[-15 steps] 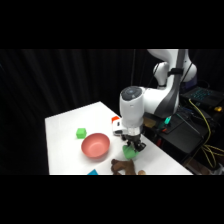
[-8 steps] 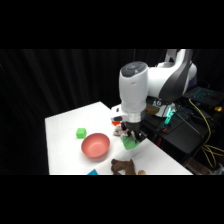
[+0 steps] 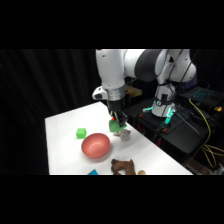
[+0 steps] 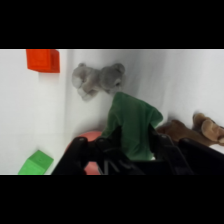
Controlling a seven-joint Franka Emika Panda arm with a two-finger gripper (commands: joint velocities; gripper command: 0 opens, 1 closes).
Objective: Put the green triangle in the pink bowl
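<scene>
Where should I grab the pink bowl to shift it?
Take the pink bowl by its rim, from above, one finger inside, one outside: it sits upright, wide and shallow, probably too wide to span. The gripper holds the green triangle now.

Bg: black curtain [image 3: 60, 80] w/ vertical folds fills the room behind the jaws, side to side. White table [image 3: 65, 150] under the jaws, lit bright from above; rest of room dark. Beyond the jaws, off the table's far edge: dark equipment stand [image 3: 175, 145], teal-lit unit [image 3: 167, 114] on top, yellow cables [image 3: 207, 125] hanging past it. No windows or floor visible.
</scene>
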